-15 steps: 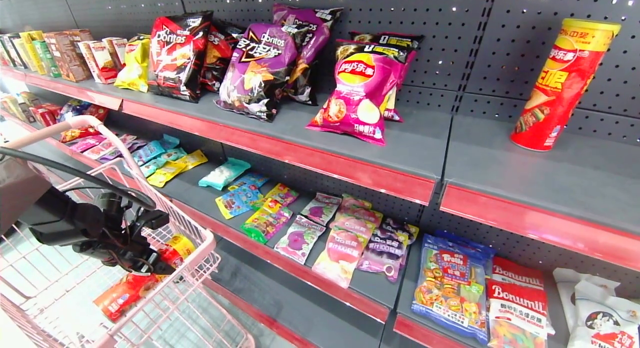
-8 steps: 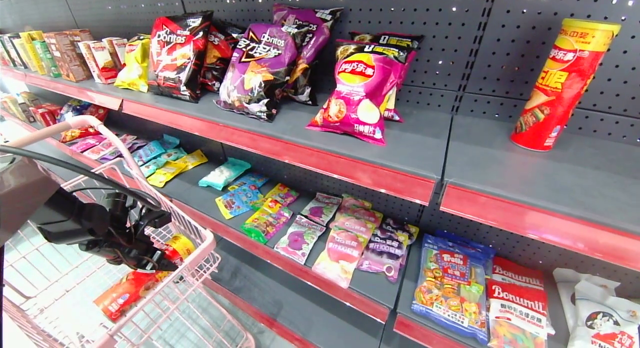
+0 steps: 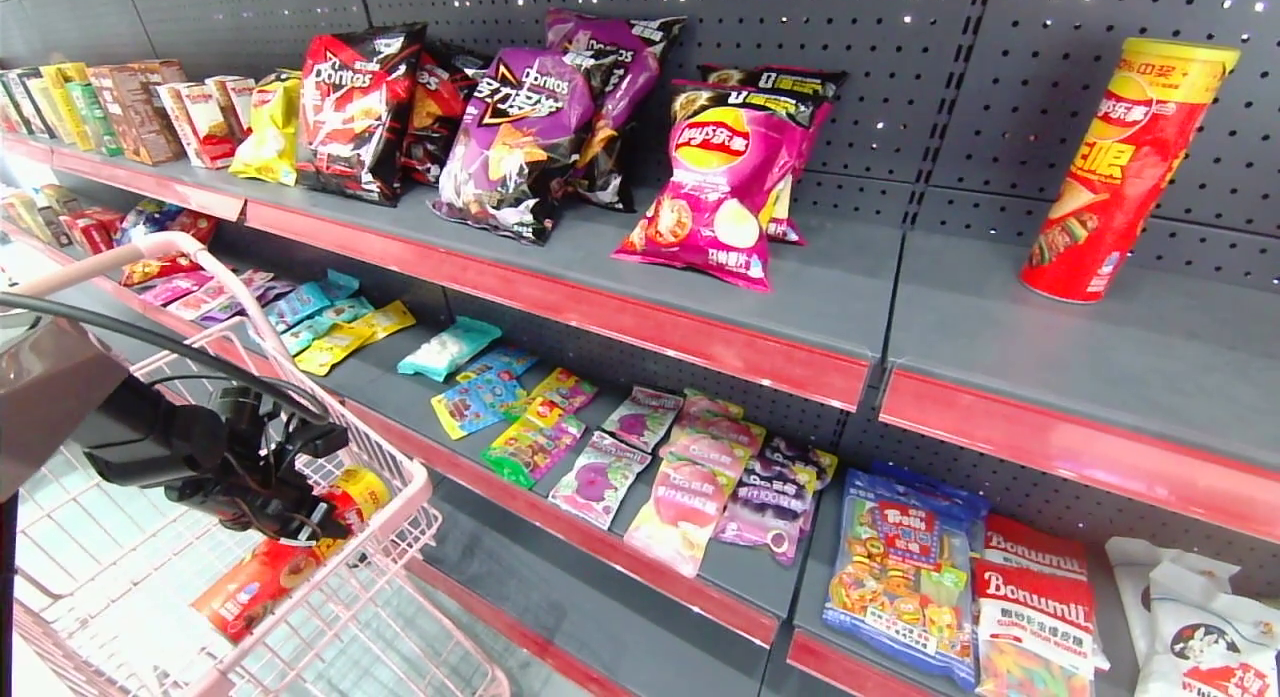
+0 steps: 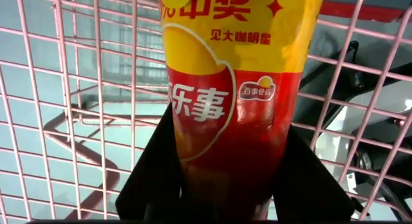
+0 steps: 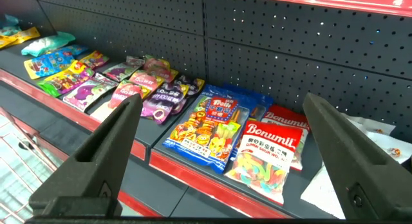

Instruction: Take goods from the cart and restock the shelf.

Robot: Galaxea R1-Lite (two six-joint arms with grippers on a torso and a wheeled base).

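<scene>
Down inside the pink cart (image 3: 412, 482), the left end effector (image 3: 305, 512) is clamping a red-and-yellow chip canister (image 3: 245, 589). That canister is lying tilted over the wire basket, its yellow end pointing toward the cart rim nearest the shelf (image 3: 830, 277). Seen from the left wrist, the dark fingers (image 4: 151, 179) are pressing against both sides of the canister's red body, with the pink wire mesh showing behind it. The right end effector (image 5: 219, 185) is hanging in front of the lower level of the shelf with its fingers (image 5: 96, 166) standing wide apart. Beyond them, gummy bags (image 5: 215, 130) are lying flat on the grey board, beside a row of small candy packets (image 5: 129, 89). On the upper level, a pink chip bag (image 3: 720, 187) is leaning back against the pegboard next to purple and black chip bags (image 3: 520, 127). Well apart from these, toward the right, an upright canister (image 3: 1125, 167) of the same red-and-yellow kind is standing on the board, leaning slightly. Boxes (image 3: 130, 107) are lining the far left end.
</scene>
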